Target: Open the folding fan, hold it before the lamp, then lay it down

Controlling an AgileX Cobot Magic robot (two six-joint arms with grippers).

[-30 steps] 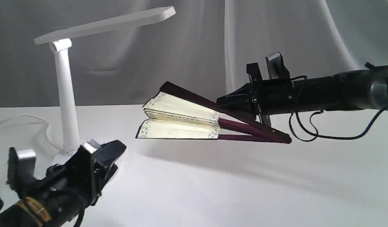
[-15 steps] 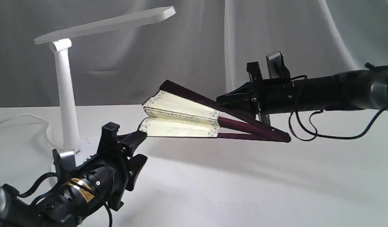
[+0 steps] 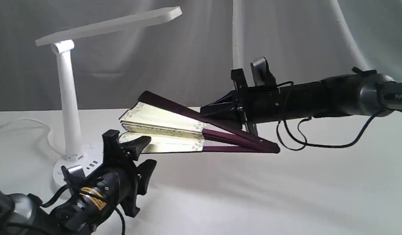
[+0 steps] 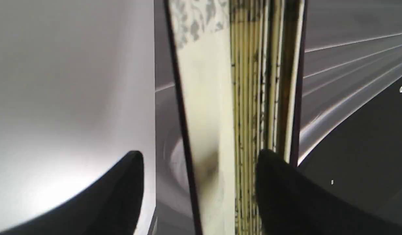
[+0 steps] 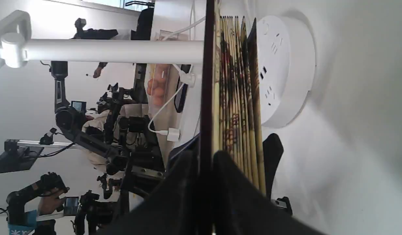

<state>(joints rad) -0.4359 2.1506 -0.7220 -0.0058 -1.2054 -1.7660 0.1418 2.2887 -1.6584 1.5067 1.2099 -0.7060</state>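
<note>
Exterior view: the folding fan (image 3: 162, 125) is hanging partly spread at frame centre, right of the lamp (image 3: 69, 98). The right gripper (image 3: 217, 112) is clamping its upper maroon guard; the left gripper (image 3: 140, 153) is gaping at the lower leaf's tip. Left wrist view: the fingers (image 4: 122, 182) are standing apart, straddling the outer leaf. Right wrist view: the jaws are pinching the guard. Judged light, with fragile paper; grip only the stiff wooden guards.

Exterior view sits low, side-on — both wrist views (close-up) share the folding fan (image 3: 162, 121).
</note>
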